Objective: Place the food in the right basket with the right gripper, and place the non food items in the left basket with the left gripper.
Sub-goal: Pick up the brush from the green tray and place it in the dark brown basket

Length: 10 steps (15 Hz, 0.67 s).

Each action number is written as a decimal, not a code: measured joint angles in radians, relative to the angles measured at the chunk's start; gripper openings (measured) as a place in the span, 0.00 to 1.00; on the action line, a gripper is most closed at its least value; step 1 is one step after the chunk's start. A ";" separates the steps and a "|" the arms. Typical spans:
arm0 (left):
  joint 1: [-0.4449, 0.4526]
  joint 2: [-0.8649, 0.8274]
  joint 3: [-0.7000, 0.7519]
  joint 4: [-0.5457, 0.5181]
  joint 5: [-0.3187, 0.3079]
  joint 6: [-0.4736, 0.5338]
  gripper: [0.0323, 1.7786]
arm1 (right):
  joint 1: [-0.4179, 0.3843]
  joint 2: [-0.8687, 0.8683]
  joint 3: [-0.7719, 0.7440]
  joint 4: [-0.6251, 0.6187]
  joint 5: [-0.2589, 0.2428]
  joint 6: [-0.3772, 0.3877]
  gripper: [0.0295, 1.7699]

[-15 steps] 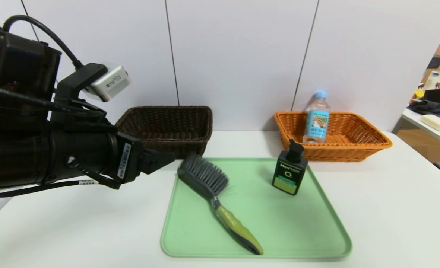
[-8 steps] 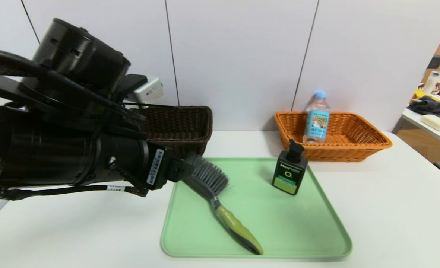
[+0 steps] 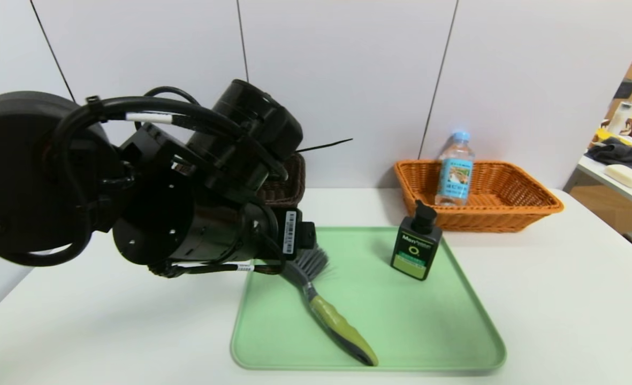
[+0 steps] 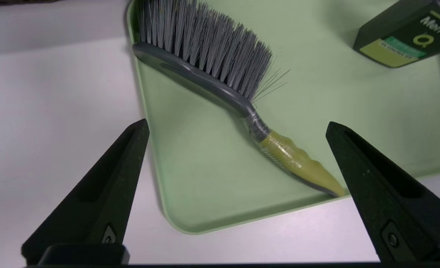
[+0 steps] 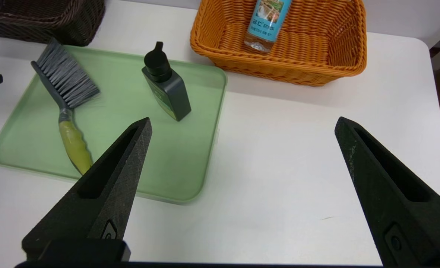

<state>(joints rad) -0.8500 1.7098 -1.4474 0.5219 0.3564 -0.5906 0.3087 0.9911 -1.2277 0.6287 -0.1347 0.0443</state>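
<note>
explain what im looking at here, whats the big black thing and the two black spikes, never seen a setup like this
This is a two-armed robot sorting things on a white table. One picture comes from a camera on its head; the other two come from cameras on its wrists.

The big black mass in the head picture is its left arm. The paired black spikes in each wrist picture are the fingers of that arm's pincer. The left pincer is open above the scrub brush and holds nothing. The right pincer is open too, empty, above bare table.

The brush and a black pump bottle sit on a green tray. A water bottle stands in the orange basket. A dark brown basket is mostly hidden behind the left arm in the head picture.
</note>
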 joint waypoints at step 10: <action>-0.044 0.153 -0.098 0.156 -0.013 -0.220 0.95 | 0.000 0.006 0.047 -0.003 0.001 0.000 0.96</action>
<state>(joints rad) -0.8938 1.8632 -1.5455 0.6779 0.3438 -0.8106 0.3091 0.9972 -1.1809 0.6262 -0.1332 0.0443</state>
